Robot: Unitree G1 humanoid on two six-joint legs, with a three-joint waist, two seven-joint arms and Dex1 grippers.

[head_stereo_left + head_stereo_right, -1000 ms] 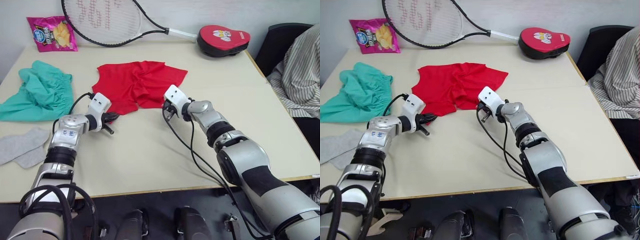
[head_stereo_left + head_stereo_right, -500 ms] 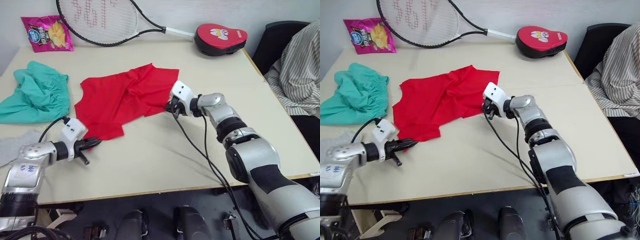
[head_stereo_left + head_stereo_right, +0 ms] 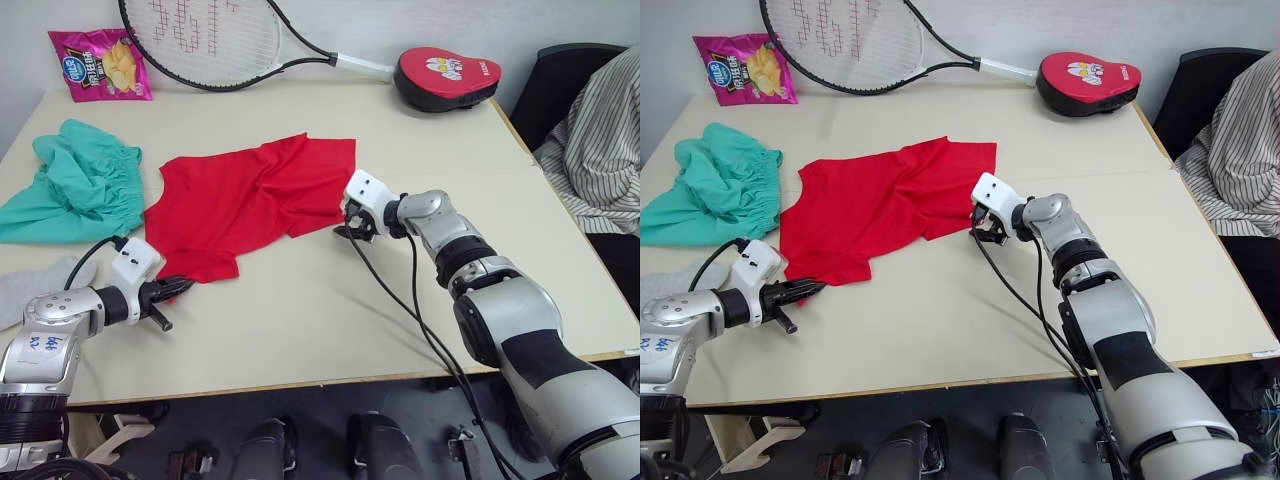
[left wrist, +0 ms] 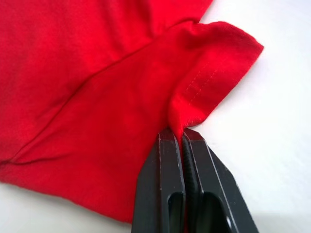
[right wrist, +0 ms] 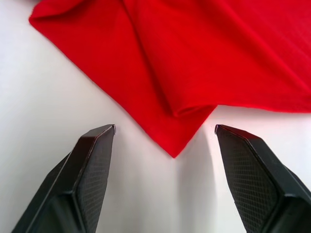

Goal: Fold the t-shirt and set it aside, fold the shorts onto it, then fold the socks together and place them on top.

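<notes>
Nearest you, your left gripper [image 3: 177, 289] is clamped on a sleeve hem of the t-shirt [image 3: 250, 200]; in the left wrist view the two black fingers [image 4: 165, 179] are pressed together with red cloth pinched between them, and the stitched hem bunches up just above the tips. How deep the cloth goes into the pinch is hidden.

Your right gripper [image 5: 165, 141] hovers at the shirt's opposite near corner with its fingers spread wide and nothing in them. In the right wrist view the pointed corner of the cloth lies between the fingertips [image 5: 104, 133], touching neither.

The t-shirt lies mostly flat in the middle of the table [image 3: 300, 310], rumpled, with a diagonal ridge across it. The collar band and chest print are not readable from here.

On the left, the socks [image 3: 20, 290] are cut off by the frame edge, so only a grey patch is visible. Past them the shorts [image 3: 75, 185] sit in a crumpled heap, just beside the shirt.

At the far edge are a crisp packet [image 3: 100, 65], a tennis racket [image 3: 215, 40] with its head cropped by the frame, and a red padded case [image 3: 447, 78]. A person in a striped shirt [image 3: 600, 140] sits at the right, partly out of frame.
</notes>
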